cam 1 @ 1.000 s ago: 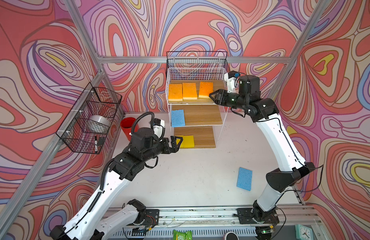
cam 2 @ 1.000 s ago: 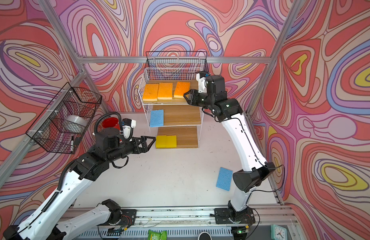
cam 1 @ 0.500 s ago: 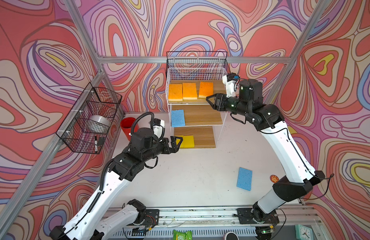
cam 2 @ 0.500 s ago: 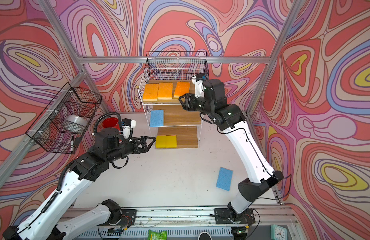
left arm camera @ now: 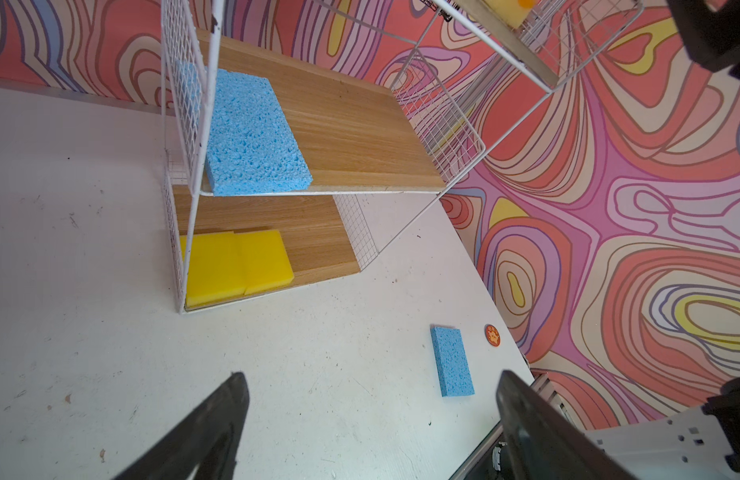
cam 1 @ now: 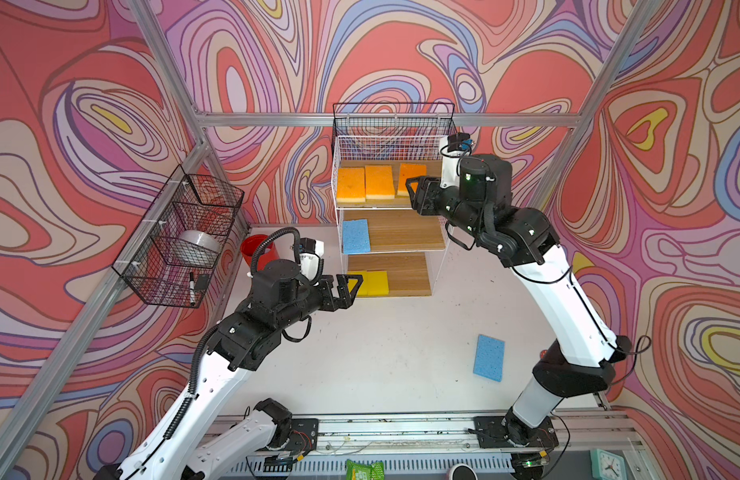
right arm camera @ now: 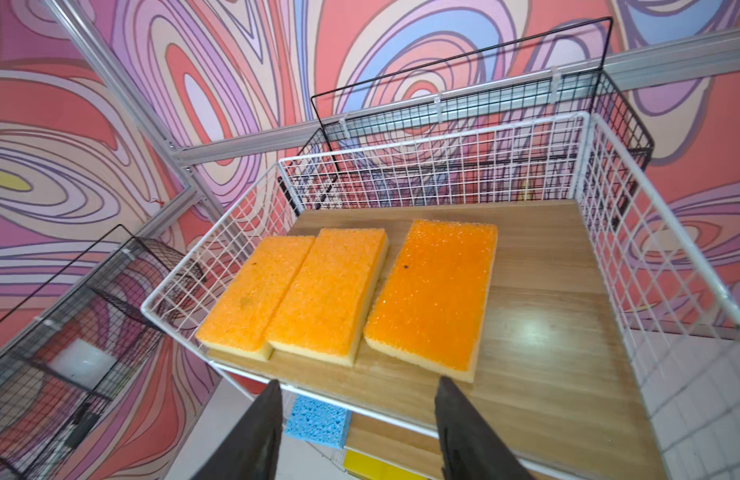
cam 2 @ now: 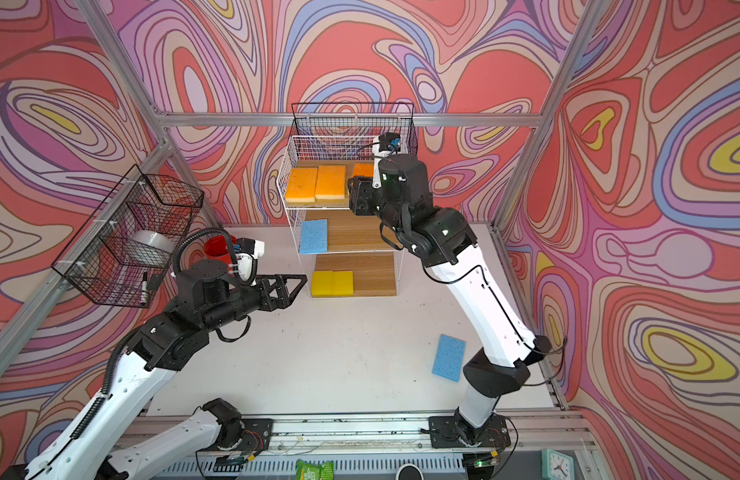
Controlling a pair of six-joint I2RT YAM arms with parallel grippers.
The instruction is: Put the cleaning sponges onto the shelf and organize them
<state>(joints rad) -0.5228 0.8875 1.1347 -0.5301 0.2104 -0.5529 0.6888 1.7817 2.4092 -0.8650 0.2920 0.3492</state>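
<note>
Left of centre in both top views, the left tool (cam 1: 351,291) hangs over the white table (cam 1: 381,353), jaws spread wide and empty, just beside the bottom board of the shelf (cam 1: 405,232). The shelf, in the upper middle, carries three orange sponges (cam 1: 378,182) on top, one blue sponge (cam 1: 356,236) at the middle board's left end and two touching yellow sponges (cam 1: 372,283) at the bottom left. The right tool (cam 1: 412,193), jaws apart and empty, is at the top board's front edge, and a second blue sponge (cam 1: 489,357) lies on the table at lower right.
</note>
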